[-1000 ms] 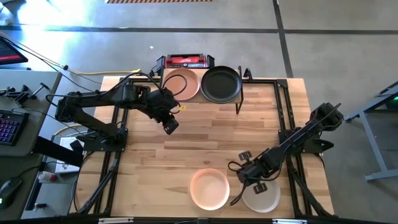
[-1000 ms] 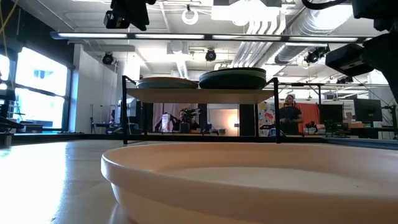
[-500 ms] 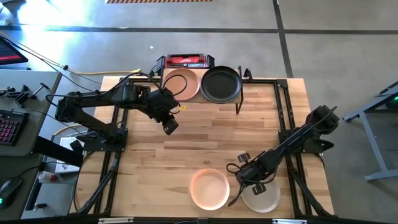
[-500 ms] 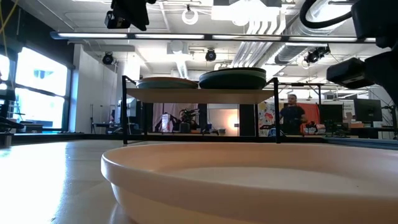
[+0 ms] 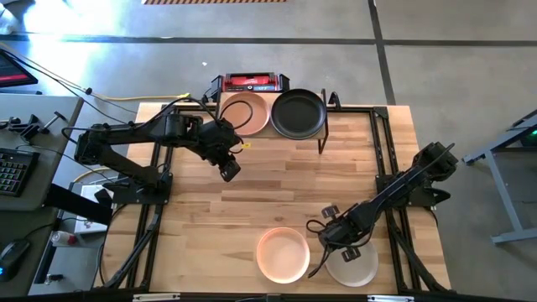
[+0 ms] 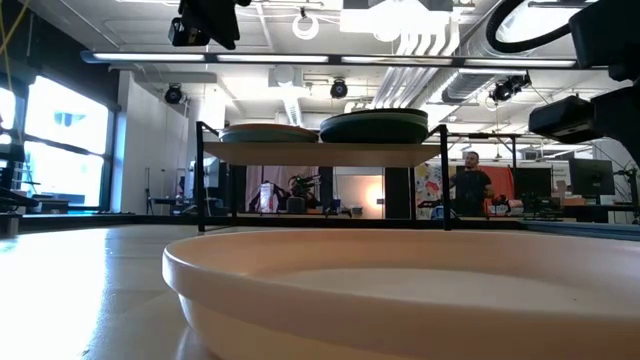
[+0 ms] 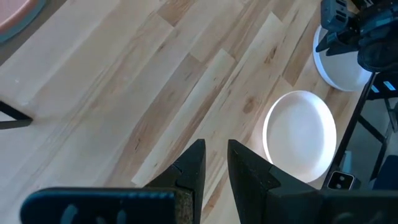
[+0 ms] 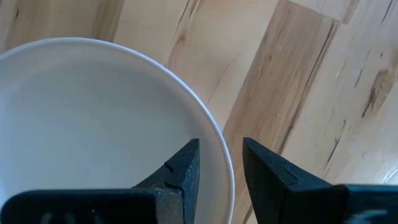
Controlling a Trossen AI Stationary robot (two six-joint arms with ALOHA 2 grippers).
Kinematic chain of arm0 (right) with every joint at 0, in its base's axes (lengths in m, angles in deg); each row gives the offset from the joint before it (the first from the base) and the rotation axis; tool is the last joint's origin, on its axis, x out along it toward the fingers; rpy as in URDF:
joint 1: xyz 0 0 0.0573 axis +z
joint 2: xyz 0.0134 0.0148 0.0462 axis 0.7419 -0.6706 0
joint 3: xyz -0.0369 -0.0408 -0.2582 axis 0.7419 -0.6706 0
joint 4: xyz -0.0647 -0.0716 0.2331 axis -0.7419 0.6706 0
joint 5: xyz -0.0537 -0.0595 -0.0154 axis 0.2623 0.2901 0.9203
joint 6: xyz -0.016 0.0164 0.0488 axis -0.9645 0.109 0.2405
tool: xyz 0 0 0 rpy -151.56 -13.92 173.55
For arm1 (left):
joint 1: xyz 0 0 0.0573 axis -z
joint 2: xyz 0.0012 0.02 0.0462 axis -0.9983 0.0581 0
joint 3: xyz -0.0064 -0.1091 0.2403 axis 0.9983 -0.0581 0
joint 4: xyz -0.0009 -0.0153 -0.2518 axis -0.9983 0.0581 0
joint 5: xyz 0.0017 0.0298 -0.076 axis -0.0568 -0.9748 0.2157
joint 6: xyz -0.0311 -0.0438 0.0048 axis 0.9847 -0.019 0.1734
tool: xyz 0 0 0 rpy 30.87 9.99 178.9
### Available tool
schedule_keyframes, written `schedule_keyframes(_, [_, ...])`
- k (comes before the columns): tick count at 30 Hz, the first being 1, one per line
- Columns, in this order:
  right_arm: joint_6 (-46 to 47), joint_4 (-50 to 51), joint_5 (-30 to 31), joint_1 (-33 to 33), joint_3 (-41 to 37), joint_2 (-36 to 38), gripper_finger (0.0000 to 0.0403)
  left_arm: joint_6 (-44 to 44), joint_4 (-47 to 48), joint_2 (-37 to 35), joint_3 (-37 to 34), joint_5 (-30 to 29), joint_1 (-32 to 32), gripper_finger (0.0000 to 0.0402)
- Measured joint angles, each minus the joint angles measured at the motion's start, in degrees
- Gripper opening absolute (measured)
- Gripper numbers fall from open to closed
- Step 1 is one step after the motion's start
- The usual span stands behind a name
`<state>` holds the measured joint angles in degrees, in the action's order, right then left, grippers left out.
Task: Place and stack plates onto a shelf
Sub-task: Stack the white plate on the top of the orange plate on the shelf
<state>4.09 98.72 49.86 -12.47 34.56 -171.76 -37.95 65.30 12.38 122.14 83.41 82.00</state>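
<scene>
A pale wooden plank counter [image 5: 252, 189] is filling the high view, sitting on a grey concrete floor; a keyboard and cables are lying on a side desk to the left. In the low view the room beyond is showing ceiling pipes, bright windows and a person [image 6: 470, 188] standing far back.

At the counter's far edge the shelf [image 5: 323, 134] is carrying two stacks — a peach-pink plate [image 5: 244, 114] topping one and a black plate [image 5: 297, 114] the other — with a red-and-black device [image 5: 250, 82] just behind. Near the front edge a second peach-pink plate [image 5: 282, 254] is lying beside a cream-white plate [image 5: 352, 269].

The right end effector [image 8: 219, 163] is hanging with its fingers spread to either side of the cream-white plate's rim, not pinching it. The left end effector [image 7: 214, 163] is hovering over bare wood in front of the shelf, fingers slightly parted and holding nothing.
</scene>
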Motion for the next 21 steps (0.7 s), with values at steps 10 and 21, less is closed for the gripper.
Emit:
schedule_keyframes(10, [-0.57,0.21,0.0,0.0,0.0,-0.02,0.0101,-1.04,0.0,0.0,0.0,-0.02,-0.01,0.0055])
schedule_keyframes(21, [-0.83,-0.18,-1.08,0.0,0.0,-2.89,0.0101,-1.49,0.0,0.01,0.0,-0.04,-0.02,0.0055])
